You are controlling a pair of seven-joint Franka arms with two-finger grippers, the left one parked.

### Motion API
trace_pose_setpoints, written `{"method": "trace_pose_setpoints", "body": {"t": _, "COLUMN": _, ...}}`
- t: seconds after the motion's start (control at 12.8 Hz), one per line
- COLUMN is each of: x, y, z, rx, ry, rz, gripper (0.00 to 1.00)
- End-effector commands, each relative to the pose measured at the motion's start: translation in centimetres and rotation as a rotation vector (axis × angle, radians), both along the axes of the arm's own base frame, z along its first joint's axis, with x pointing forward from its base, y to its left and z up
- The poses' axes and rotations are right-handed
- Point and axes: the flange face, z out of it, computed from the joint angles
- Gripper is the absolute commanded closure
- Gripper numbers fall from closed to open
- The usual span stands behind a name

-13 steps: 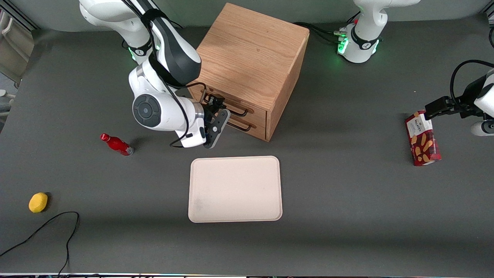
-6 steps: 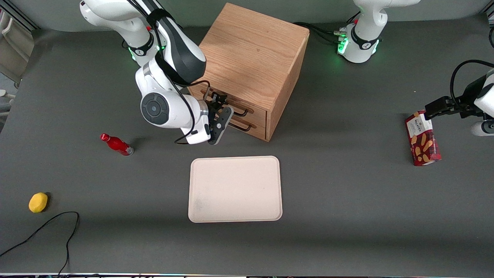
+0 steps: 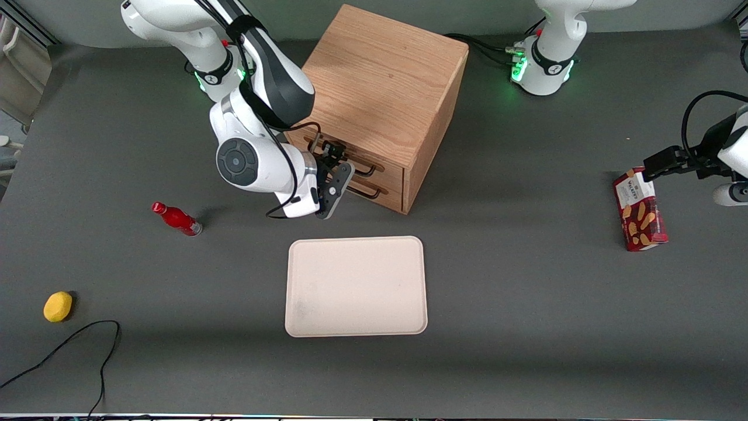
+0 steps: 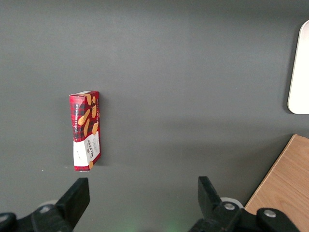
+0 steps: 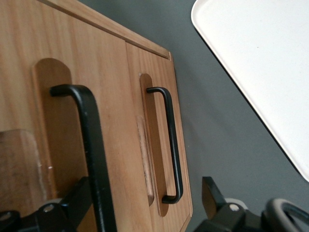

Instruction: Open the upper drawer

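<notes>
Now that the gripper has slid closer to the cabinet, its fingers sit spread around the black handle of the upper drawer, which is shut, so pinching and pulling probably comes next.

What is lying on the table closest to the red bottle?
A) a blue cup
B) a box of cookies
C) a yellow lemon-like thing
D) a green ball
C: the yellow lemon-like thing lies on the table nearer the front camera than the red bottle, toward the working arm's end, while the gripper is up at the cabinet's upper drawer.
</notes>
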Motion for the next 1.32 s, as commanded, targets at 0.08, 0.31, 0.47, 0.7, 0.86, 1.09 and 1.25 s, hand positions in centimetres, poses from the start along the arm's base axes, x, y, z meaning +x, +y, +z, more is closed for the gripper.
{"method": "trace_pose_setpoints", "body": {"t": 0.08, "x": -0.8, "y": -0.3, "z": -0.6, "rx": 0.001, "ry": -0.022, "rz": 0.006, "gripper": 0.00}}
{"method": "trace_pose_setpoints", "body": {"t": 0.31, "x": -0.5, "y": -0.3, "z": -1.3, "rx": -0.014, "ry": -0.039, "rz": 0.008, "gripper": 0.00}}
{"method": "trace_pose_setpoints", "body": {"t": 0.47, "x": -0.2, "y": -0.5, "z": -1.3, "rx": -0.011, "ry": -0.046, "rz": 0.004, "gripper": 0.00}}
{"method": "trace_pose_setpoints", "body": {"t": 0.7, "x": 0.3, "y": -0.9, "z": -1.5, "rx": -0.025, "ry": -0.054, "rz": 0.003, "gripper": 0.00}}
{"method": "trace_pose_setpoints", "body": {"t": 0.86, "x": 0.8, "y": -1.5, "z": -1.3, "rx": -0.019, "ry": -0.061, "rz": 0.002, "gripper": 0.00}}
{"method": "trace_pose_setpoints", "body": {"t": 1.09, "x": 1.7, "y": -2.6, "z": -1.1, "rx": -0.018, "ry": -0.069, "rz": -0.012, "gripper": 0.00}}
{"method": "trace_pose_setpoints", "body": {"t": 1.25, "x": 2.0, "y": -3.0, "z": -1.0, "rx": -0.010, "ry": -0.074, "rz": -0.004, "gripper": 0.00}}
